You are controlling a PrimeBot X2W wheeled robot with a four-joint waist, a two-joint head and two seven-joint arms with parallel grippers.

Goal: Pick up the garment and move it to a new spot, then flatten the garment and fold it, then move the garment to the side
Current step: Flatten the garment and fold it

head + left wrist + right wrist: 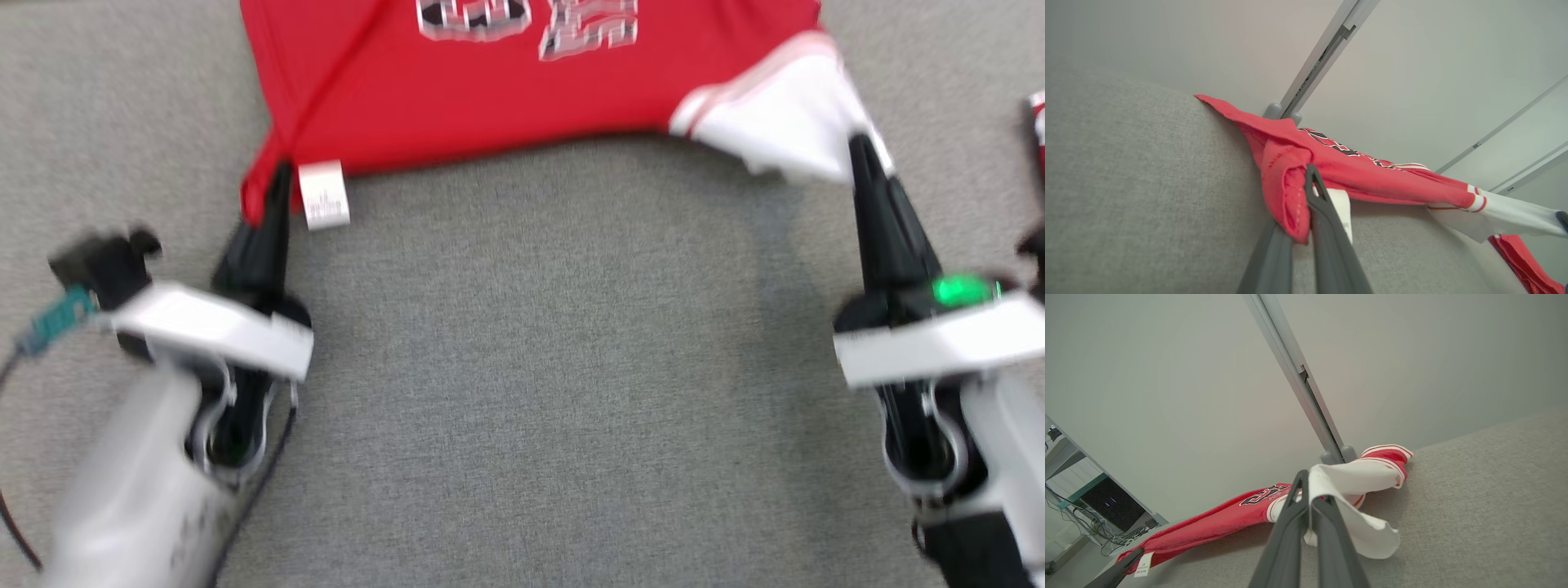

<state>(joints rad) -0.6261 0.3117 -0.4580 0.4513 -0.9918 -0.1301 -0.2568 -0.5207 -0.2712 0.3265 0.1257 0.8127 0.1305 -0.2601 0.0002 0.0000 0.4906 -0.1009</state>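
Left gripper (280, 184) is pinching the red garment (490, 90) at its tagged hem corner, right gripper (864, 155) at the white corner, over grey upholstery (522, 367). Limp and light, I'd say; corner holds are suiting it.

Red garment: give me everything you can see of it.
Mesh-looking red garment with black-and-white lettering, a red-striped white panel and a white care tag. It lies spread on the grey fabric surface, near edge stretched between two pinched corners: left gripper shut on the red corner by the tag, right gripper shut on the white panel.
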